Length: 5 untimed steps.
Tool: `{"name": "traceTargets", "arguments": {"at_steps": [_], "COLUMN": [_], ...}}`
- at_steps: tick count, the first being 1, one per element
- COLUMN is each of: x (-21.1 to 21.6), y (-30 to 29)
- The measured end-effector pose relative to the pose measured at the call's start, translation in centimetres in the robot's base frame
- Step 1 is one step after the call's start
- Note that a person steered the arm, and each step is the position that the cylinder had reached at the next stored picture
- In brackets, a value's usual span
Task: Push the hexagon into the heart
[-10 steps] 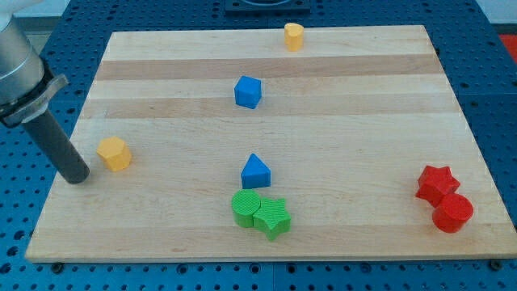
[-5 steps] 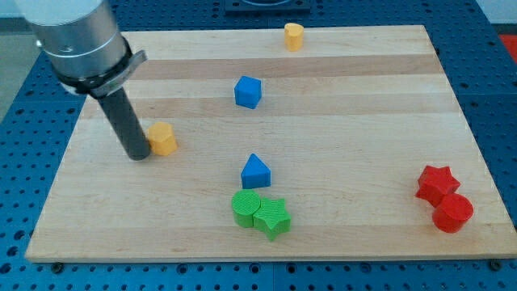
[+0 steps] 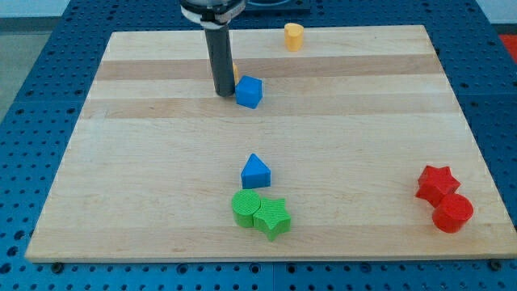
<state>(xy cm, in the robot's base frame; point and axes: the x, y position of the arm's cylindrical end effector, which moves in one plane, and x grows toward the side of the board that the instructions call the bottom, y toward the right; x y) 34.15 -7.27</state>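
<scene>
My tip (image 3: 224,94) rests on the board in its upper middle, just left of a blue cube (image 3: 249,91). The yellow hexagon (image 3: 234,73) is almost wholly hidden behind the rod; only a thin yellow sliver shows at the rod's right side, just above the blue cube. The yellow heart (image 3: 293,36) sits near the board's top edge, up and to the right of my tip, apart from the hexagon.
A blue triangular block (image 3: 255,171) sits in the lower middle, with a green cylinder (image 3: 245,208) and a green star (image 3: 273,217) touching just below it. A red star (image 3: 436,183) and a red cylinder (image 3: 452,213) sit at the lower right.
My tip has swept from the board's left side up and to the right, pushing the yellow hexagon along with it to beside the blue cube. The other blocks have not moved.
</scene>
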Motion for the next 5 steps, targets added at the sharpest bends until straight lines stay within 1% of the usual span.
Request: {"name": "traceTargets", "arguments": {"at_steps": [2,3,5], "x": [-1.2,-2.2,-2.3], "y": [-3.4,-3.1,2.2]}}
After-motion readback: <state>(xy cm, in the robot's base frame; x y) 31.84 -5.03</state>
